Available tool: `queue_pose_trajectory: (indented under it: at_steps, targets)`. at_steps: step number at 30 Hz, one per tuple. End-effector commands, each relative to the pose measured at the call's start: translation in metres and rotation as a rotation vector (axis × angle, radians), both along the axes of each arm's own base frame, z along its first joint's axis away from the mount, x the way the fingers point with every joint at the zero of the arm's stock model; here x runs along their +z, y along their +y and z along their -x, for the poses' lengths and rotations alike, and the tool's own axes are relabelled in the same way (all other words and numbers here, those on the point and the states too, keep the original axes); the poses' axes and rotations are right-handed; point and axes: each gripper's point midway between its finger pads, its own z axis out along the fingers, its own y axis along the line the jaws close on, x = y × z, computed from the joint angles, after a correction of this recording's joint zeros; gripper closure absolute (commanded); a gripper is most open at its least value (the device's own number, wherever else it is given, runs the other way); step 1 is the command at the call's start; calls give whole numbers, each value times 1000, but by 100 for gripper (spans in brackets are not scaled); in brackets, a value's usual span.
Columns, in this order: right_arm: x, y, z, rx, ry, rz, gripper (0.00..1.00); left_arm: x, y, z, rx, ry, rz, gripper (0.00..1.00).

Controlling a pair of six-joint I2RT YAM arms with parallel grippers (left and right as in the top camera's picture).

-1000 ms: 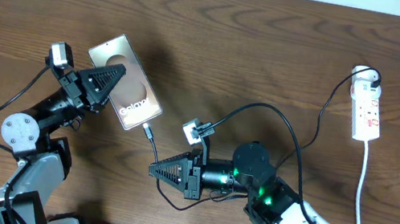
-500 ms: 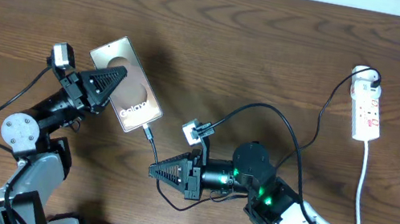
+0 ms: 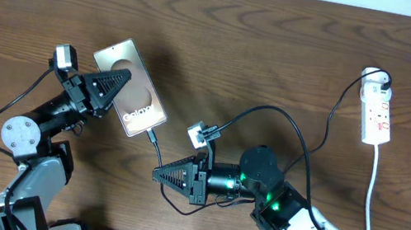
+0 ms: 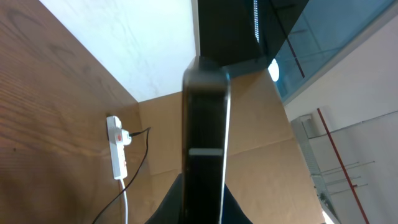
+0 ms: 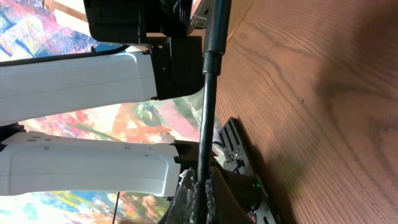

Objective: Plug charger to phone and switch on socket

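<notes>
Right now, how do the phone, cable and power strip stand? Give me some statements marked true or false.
1. The left claw grips the phone. True.
2. The right claw is open and empty. False: it is shut on the black cable.
3. The power strip lies on the robot's right side of the table. True.
4. The phone is face down. False: its lettered face shows upward to the overhead camera.

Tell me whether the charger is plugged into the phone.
Cannot tell: overhead, the charger meets the phone's lower edge, but seating is too small to see.
</notes>
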Motion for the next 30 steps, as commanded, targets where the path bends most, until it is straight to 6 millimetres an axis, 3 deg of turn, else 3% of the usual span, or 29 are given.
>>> queue_pose_trajectory:
  at_steps: [1, 17, 30]
  targets:
    - [0, 0, -1, -2, -26, -4, 99, 13, -2, 1, -10, -65, -35, 93]
    - [2, 0, -18, -90, -132, -6, 98, 8, -7, 7, -53, -57, -58, 93]
    - [2, 0, -11, -45, -146, -13, 65, 8, -7, 6, -48, -77, -73, 93]
